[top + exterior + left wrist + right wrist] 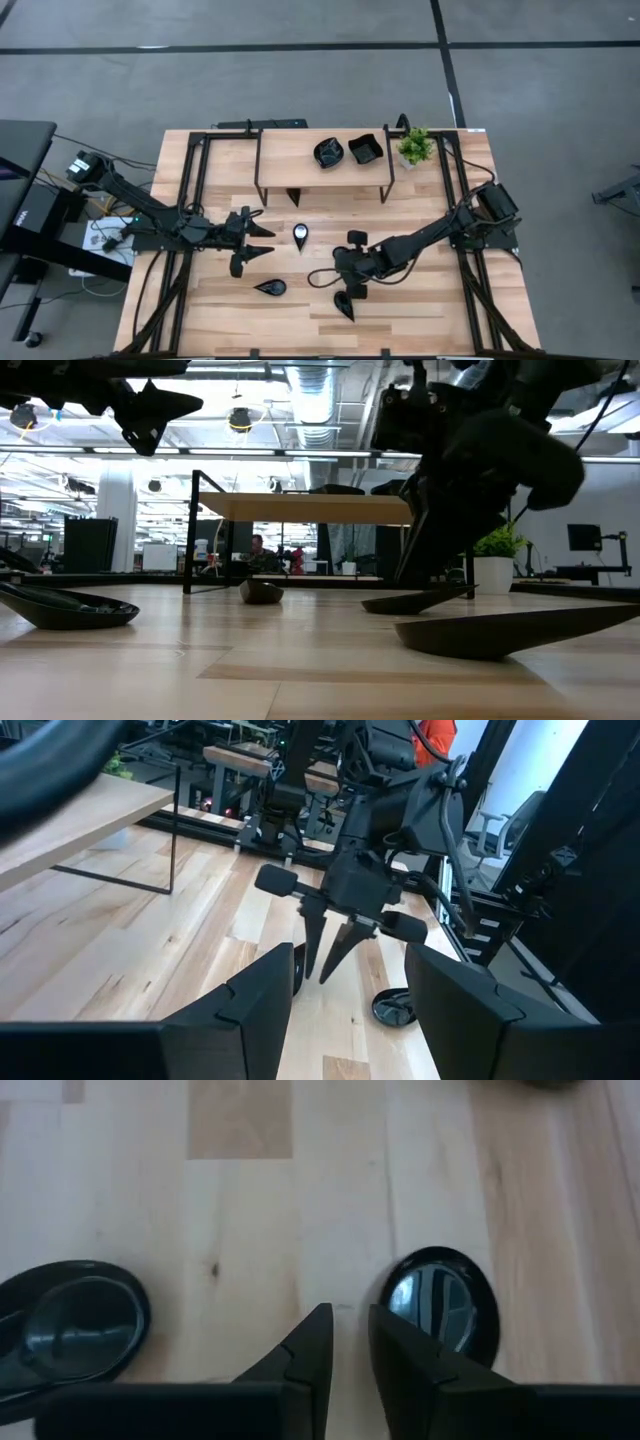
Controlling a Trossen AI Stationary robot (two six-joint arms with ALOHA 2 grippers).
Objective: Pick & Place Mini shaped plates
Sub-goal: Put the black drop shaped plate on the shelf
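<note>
Four black teardrop mini plates lie flat on the wooden table: one in the middle [301,235], one by my right gripper, one nearer the front [270,288] and one by the near edge [345,303]. A scalloped round plate [329,152] and a square plate [365,150] rest on the raised shelf [290,160]. My right gripper [350,1320] points steeply down between two plates [440,1302] [70,1325]. Its fingers are a narrow gap apart with nothing between them, and its tips are low over the bare wood. My left gripper [268,240] hangs level at the left, open and empty, facing the right gripper [325,945].
A small potted plant [415,147] stands at the shelf's right end. The shelf's thin black legs [388,185] come down onto the table behind the plates. Another small dark dish [260,592] lies under the shelf's front edge. Black frame rails run along both table sides.
</note>
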